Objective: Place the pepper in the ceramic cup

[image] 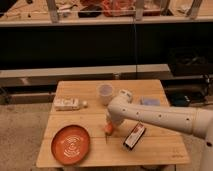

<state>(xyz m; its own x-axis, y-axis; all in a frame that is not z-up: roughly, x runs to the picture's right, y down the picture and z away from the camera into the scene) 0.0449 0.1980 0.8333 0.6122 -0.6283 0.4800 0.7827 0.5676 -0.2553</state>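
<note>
Jaws clamp pepper [108, 131] on wooden table [155, 150], near orange plate [71, 145].

The gripper [109, 127] is down at the centre of the table [150, 150], fingers closed on the orange pepper [108, 132]. The white ceramic cup [105, 93] stands at its 12 o'clock, the orange plate [71, 145] at 8 o'clock, a dark packet [134, 136] at 4 o'clock and a flat white box [66, 104] at 10 o'clock.

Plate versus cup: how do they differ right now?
The plate is orange, flat and wide; the cup is white, upright and narrow. The plate sits front left; the cup back centre. Both rest on the table, untouched. The gripper is shut on the pepper beside the plate.
</note>
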